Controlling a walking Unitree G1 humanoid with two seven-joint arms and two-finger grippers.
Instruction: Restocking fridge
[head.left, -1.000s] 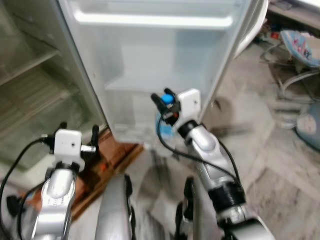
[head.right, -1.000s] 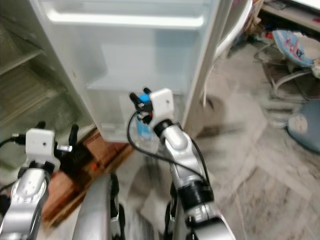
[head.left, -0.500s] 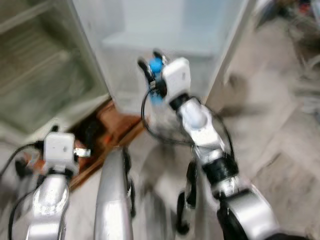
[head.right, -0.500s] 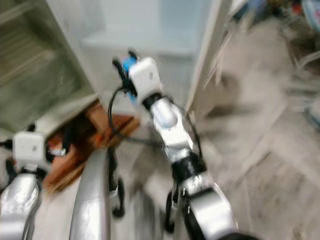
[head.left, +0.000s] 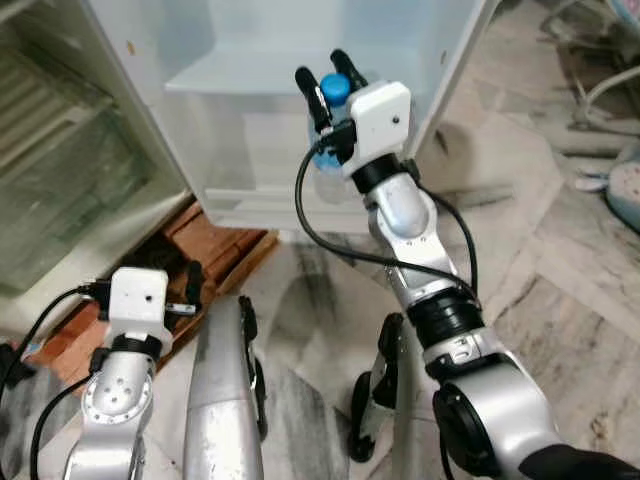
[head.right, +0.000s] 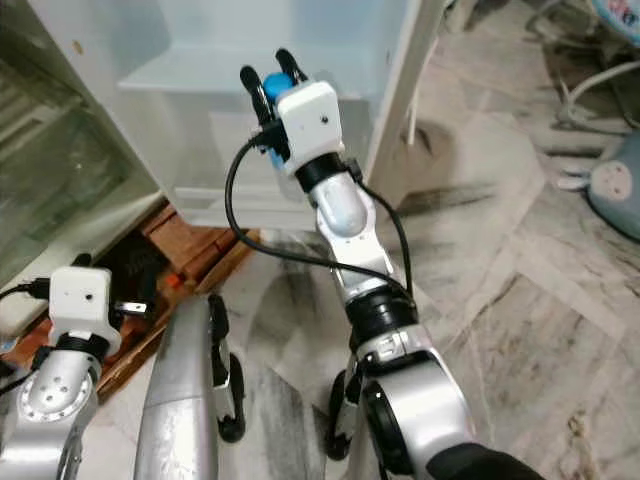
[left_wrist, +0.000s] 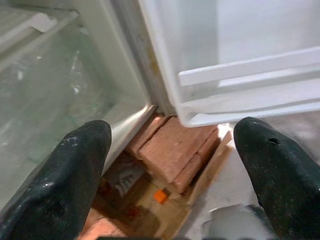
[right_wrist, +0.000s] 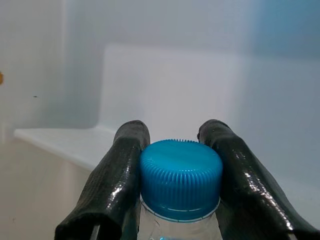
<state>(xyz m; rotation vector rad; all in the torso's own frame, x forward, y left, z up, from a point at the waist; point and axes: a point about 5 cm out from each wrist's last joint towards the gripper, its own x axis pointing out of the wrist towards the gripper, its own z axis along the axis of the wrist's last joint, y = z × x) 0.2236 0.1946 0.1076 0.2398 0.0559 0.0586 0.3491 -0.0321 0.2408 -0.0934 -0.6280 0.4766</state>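
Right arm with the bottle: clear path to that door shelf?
Probably yes. The right gripper, shut on the bottle by its blue cap, is raised before the open fridge door's shelf, and nothing stands between them.

bottle: mostly hidden behind right gripper and its white wrist block, label unreadable. In right wrist view, body cut off at frame bottom, just blue cap and neck. Left gripper: finger bases cut by frame edges in left wrist view. Fridge door: top cropped. Small orange item by the bricks: can't ID.
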